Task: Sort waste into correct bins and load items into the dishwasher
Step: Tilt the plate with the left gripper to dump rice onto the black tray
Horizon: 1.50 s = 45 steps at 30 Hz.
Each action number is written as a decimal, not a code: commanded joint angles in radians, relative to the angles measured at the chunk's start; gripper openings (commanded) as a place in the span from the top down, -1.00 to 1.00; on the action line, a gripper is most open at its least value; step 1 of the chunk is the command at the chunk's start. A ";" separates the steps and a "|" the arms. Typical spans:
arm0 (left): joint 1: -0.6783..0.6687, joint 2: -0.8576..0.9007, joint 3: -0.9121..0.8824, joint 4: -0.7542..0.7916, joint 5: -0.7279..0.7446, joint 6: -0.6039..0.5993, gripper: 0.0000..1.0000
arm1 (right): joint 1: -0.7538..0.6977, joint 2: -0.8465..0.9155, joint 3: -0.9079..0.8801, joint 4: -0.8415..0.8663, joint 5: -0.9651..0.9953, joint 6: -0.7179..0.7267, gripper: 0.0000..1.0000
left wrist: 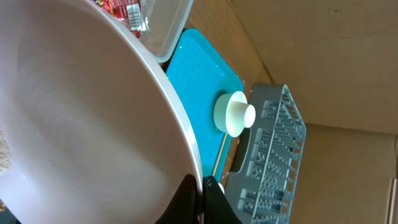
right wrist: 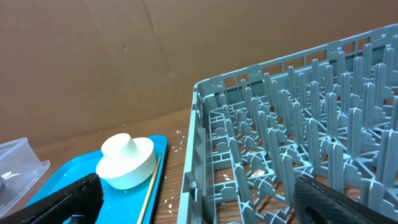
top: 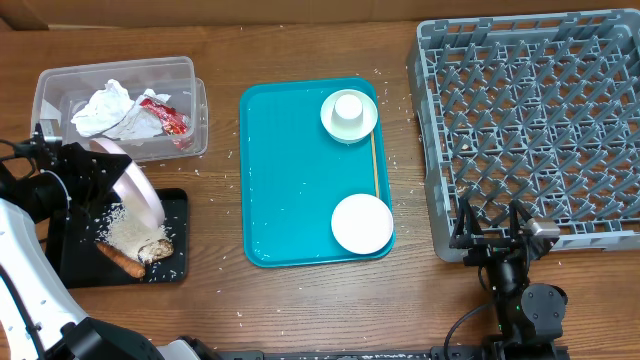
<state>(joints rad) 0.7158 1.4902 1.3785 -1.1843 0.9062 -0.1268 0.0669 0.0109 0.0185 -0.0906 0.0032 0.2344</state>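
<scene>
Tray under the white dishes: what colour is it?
The large rectangular tray is teal; clearest overhead.

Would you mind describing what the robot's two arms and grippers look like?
Both grippers are black with two slim dark fingers. The left arm has a white casing behind its black left gripper, with thin black cables beside it. The right gripper carries a small silver-grey block, sits on a rounded black joint, and trails a black cable.

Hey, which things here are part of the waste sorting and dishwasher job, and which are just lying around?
Job: plate, napkins, red wrapper, rice, carrot piece, clear tub, black tray, cup, bowl, wooden stick, dish rack, teal tray.

Just there: cardboard backdrop.
</scene>
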 commanded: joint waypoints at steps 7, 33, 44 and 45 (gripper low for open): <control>0.006 -0.018 -0.007 -0.042 0.150 0.044 0.92 | 0.005 -0.008 -0.011 0.006 -0.005 -0.006 -1.00; 0.006 -0.018 -0.007 -0.070 0.174 0.040 0.92 | 0.005 -0.008 -0.011 0.006 -0.005 -0.006 -1.00; 0.005 -0.018 -0.007 -0.085 -0.015 0.040 0.91 | 0.005 -0.008 -0.011 0.006 -0.005 -0.006 -1.00; 0.003 -0.019 -0.007 -0.099 -0.011 0.055 0.91 | 0.005 -0.008 -0.011 0.006 -0.005 -0.006 -1.00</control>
<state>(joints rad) 0.7158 1.4899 1.3758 -1.2591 0.9424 -0.0750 0.0669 0.0109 0.0185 -0.0902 0.0036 0.2344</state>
